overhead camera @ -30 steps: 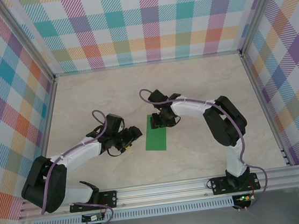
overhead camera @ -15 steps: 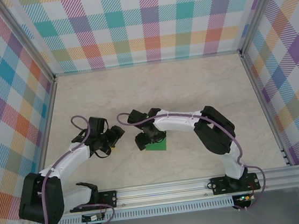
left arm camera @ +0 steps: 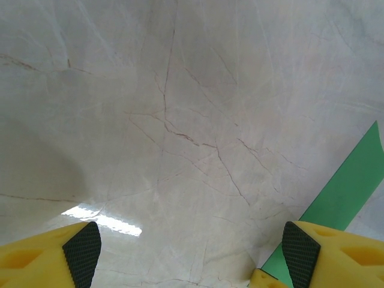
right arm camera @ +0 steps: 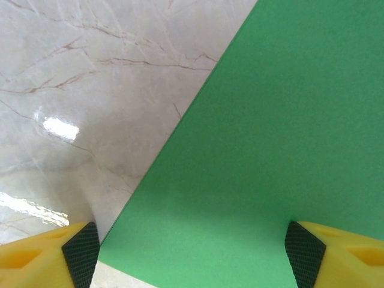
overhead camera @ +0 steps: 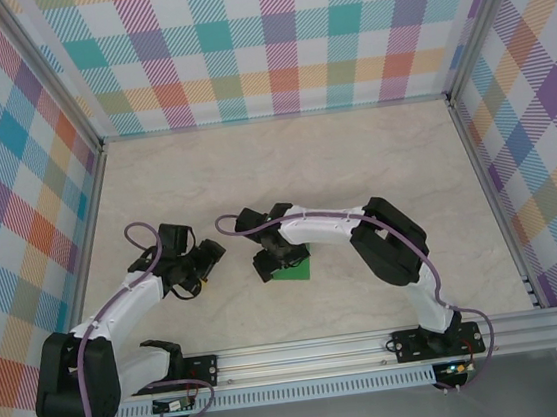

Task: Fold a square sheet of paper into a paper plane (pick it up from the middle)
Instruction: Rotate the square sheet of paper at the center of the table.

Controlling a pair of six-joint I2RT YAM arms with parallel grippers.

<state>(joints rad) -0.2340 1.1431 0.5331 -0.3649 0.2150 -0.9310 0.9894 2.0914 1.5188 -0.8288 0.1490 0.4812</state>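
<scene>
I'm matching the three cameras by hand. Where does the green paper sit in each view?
Top external: the paper is a small green patch at mid-table, partly under the right arm.
Left wrist: a slanted green strip at the lower right edge.
Right wrist: a large green area, right and bottom.
Shared landmark: the veined marble table meeting the paper's straight edge.
</scene>
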